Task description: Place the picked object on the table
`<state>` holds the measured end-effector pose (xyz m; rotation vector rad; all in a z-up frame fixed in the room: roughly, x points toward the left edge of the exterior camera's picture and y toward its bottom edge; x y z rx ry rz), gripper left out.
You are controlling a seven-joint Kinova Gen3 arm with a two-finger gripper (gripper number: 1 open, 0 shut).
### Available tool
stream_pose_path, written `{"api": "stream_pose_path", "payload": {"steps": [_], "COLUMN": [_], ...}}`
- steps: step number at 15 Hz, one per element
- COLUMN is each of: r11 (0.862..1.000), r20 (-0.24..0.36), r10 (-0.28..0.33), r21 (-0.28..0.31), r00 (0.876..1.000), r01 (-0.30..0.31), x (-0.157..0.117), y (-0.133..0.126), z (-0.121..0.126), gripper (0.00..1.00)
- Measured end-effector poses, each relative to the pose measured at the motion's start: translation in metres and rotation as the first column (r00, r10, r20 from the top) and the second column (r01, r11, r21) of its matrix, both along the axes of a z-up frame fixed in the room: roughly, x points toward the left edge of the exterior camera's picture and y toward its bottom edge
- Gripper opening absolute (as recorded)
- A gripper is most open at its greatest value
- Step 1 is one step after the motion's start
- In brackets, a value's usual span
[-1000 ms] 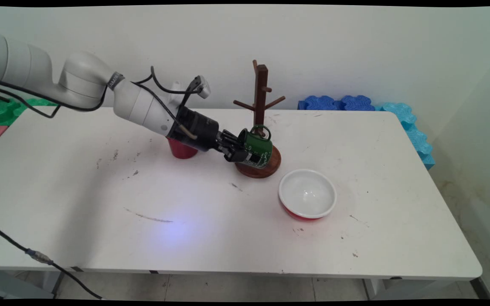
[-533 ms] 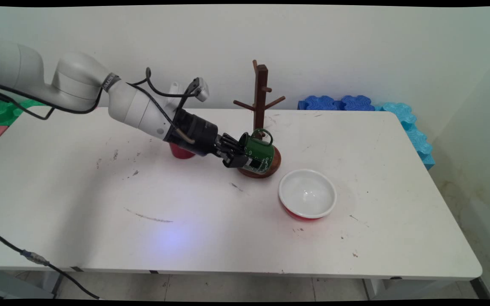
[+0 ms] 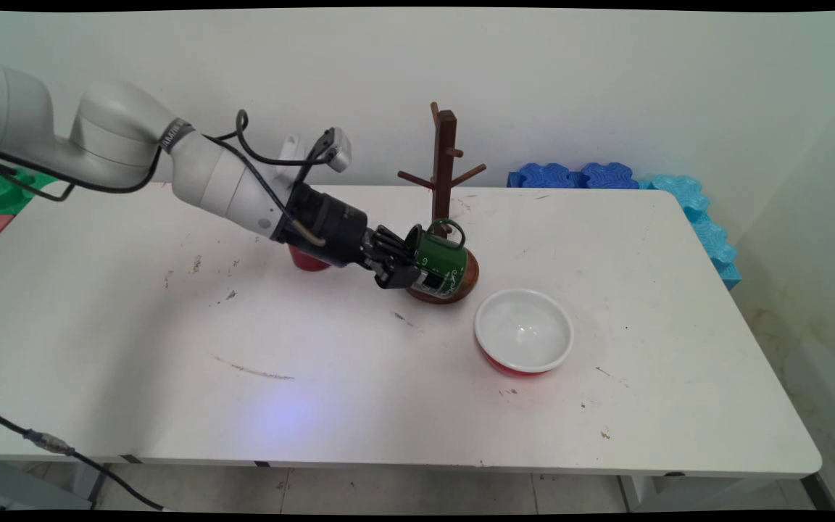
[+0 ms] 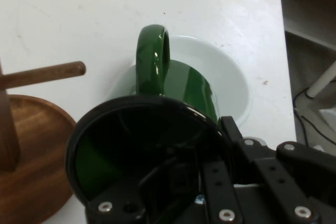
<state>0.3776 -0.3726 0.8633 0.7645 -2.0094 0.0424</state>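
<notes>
My gripper [image 3: 417,267] is shut on the rim of a green mug [image 3: 441,258], one finger inside it and one outside. The mug lies tipped on its side, mouth toward the hand, handle [image 3: 451,226] up, just over the round base [image 3: 467,278] of a brown wooden mug tree [image 3: 445,156]. In the hand view the green mug [image 4: 178,95] fills the middle, its handle [image 4: 153,56] pointing up beside one peg [image 4: 44,74] of the tree, with the wooden base [image 4: 31,166] at the left. My gripper [image 4: 210,182] clamps the mug's black rim.
A white bowl with a red outside [image 3: 524,331] sits just right of the tree base and shows behind the mug as the bowl [image 4: 231,80]. A red cup [image 3: 306,258] stands behind my wrist. Blue foam blocks [image 3: 577,175] line the far right edge.
The arm has drawn slightly left and risen a little, and the held mug is still tipped on its side over the tree's base.
</notes>
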Motion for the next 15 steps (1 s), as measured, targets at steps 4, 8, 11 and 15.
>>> {"api": "stream_pose_path", "payload": {"steps": [4,8,11,15], "r11": [1.0,0.998,0.997,0.996], "r20": [0.037,0.094,0.139,0.211], "r10": [0.002,0.004,0.003,-0.003], "r21": [-0.028,-0.057,-0.071,-0.082], "r00": [0.999,0.996,0.99,0.977], "r01": [-0.001,0.001,0.006,0.021], "x": [0.007,0.02,0.032,0.048], "y": [0.007,0.019,0.03,0.043], "z": [0.011,0.024,0.032,0.037], "gripper": [0.0,0.0,0.0,0.0]}}
